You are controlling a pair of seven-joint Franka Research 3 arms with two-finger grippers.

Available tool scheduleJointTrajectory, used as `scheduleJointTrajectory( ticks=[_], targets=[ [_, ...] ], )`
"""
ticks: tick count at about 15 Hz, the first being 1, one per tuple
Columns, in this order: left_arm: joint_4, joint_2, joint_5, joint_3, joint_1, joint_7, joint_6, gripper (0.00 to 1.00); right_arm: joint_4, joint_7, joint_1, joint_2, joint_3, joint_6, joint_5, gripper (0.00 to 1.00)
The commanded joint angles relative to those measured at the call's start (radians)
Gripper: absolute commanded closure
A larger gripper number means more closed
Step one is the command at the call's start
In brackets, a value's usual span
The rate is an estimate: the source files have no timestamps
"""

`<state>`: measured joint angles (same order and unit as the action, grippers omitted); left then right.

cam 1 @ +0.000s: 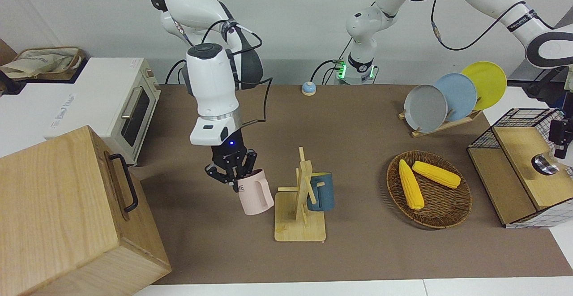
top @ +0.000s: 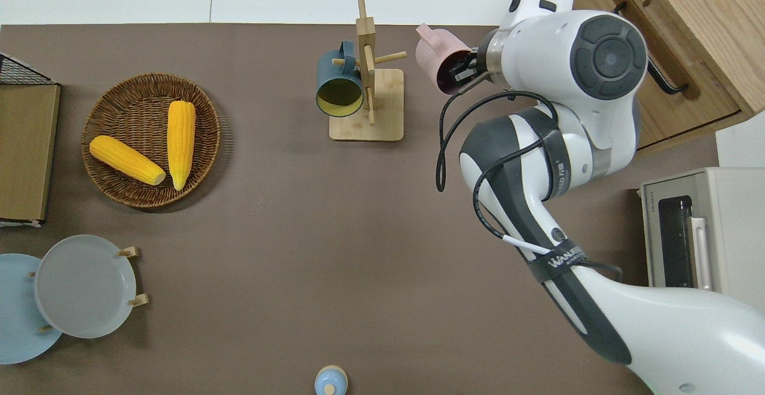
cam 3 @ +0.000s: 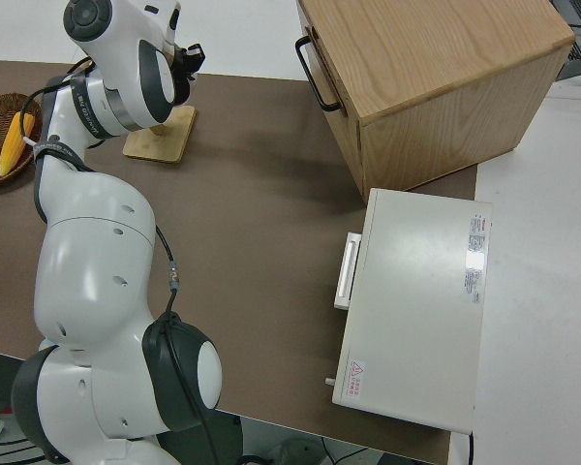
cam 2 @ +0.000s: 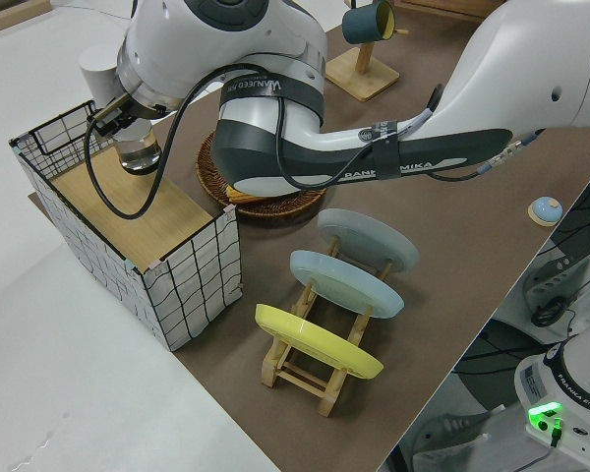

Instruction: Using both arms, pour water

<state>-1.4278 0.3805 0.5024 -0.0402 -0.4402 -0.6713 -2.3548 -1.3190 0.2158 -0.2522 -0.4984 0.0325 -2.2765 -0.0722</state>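
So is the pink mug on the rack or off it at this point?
Off. The pink mug hangs tilted in the right pincer, clear of the wooden rack, whose peg on that side is bare. The blue mug remains hung.

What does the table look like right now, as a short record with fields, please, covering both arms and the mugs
right pincer: shut on the rim of the pink mug, off the rack
pink mug position: in the air, over the table between the mug rack and the wooden cabinet
blue mug: hanging on the mug rack
left pincer: at the glass on the wooden shelf in the wire basket
wicker basket: holds two corn cobs
plate rack: grey, blue and yellow plates
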Motion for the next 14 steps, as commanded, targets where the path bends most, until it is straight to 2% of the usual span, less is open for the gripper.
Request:
scheduleJointTrajectory(
  ticks=[1,5,8,10,12,14],
  targets=[
    [0.035,-0.049,-0.102,-0.012,0.021,0.108,0.110,1.00,-0.060,0.069,0.065,0.057,0.017,0.035,-0.005,1.000],
    [0.037,-0.129,-0.209,0.009,0.064,0.269,0.196,1.00,-0.059,0.056,0.122,0.069,0.015,0.144,0.000,1.000],
    [0.009,-0.201,-0.252,0.006,0.106,0.349,0.230,1.00,-0.060,0.028,0.114,0.092,0.014,0.320,-0.001,1.000],
    [-0.043,-0.251,-0.304,0.006,0.150,0.432,0.230,1.00,-0.069,-0.074,0.094,0.110,0.018,0.444,-0.003,1.000],
    [-0.083,-0.285,-0.379,0.010,0.208,0.551,0.218,1.00,-0.110,-0.163,0.055,0.141,0.018,0.530,-0.001,1.000],
    [-0.135,-0.316,-0.409,0.010,0.245,0.596,0.201,1.00,-0.170,-0.249,0.024,0.172,0.023,0.569,0.030,1.000]
  ],
)
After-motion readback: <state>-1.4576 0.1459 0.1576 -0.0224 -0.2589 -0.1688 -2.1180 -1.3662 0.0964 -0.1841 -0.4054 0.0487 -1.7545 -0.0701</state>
